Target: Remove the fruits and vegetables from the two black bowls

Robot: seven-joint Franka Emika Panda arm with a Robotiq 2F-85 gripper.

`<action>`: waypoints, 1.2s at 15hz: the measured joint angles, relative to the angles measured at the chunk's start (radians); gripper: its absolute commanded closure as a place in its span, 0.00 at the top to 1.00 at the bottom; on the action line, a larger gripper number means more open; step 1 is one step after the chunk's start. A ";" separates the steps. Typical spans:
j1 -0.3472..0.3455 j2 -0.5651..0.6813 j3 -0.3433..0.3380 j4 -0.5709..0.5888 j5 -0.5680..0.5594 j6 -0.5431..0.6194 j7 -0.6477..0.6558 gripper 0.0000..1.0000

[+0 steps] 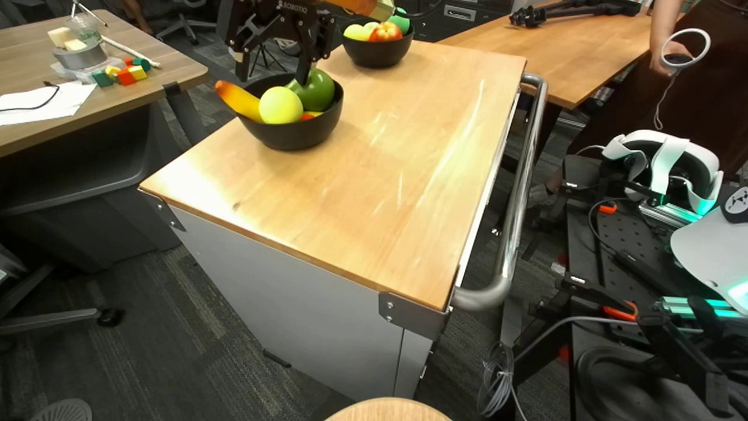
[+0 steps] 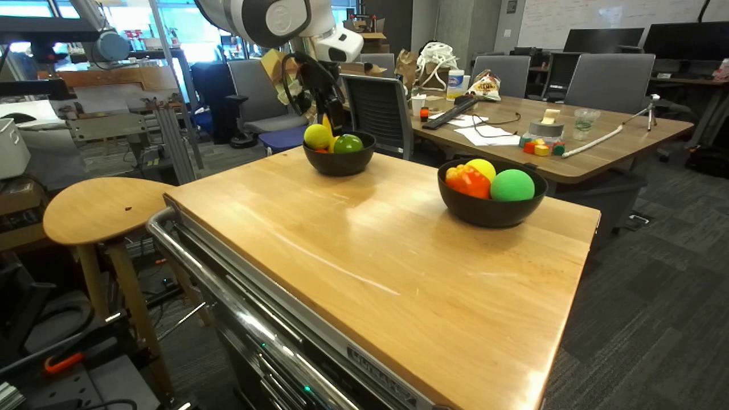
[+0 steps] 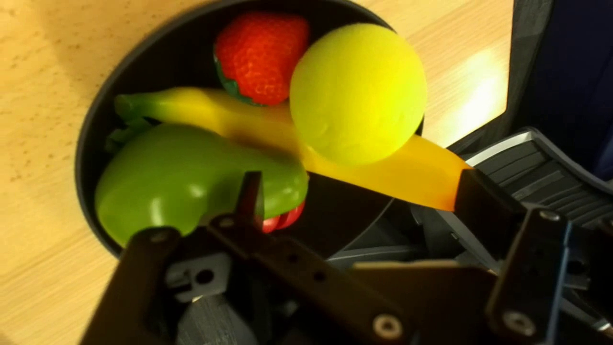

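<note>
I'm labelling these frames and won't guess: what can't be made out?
Wrist view: most of the small red piece, hidden by the large green piece.
Wrist view: part of the banana, hidden by the yellow-green ball.
Wrist view: whether the finger touches the large green piece; the finger hides the spot.
In an exterior view: the inside bottom of the black bowl, hidden by its wall.
In an exterior view: the rest of the robot arm, cut off by the top edge.
</note>
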 measured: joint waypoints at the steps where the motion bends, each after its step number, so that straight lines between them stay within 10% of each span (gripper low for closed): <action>1: 0.001 0.004 0.000 0.000 0.000 -0.005 0.005 1.00; 4: 0.009 0.008 0.001 -0.001 -0.001 -0.034 0.020 1.00; 5: 0.011 0.008 0.001 -0.001 -0.002 -0.043 0.024 0.75; 11: 0.022 0.016 0.000 -0.001 -0.018 -0.064 0.054 0.34; 18: 0.028 -0.011 0.005 -0.007 -0.051 -0.063 0.068 0.27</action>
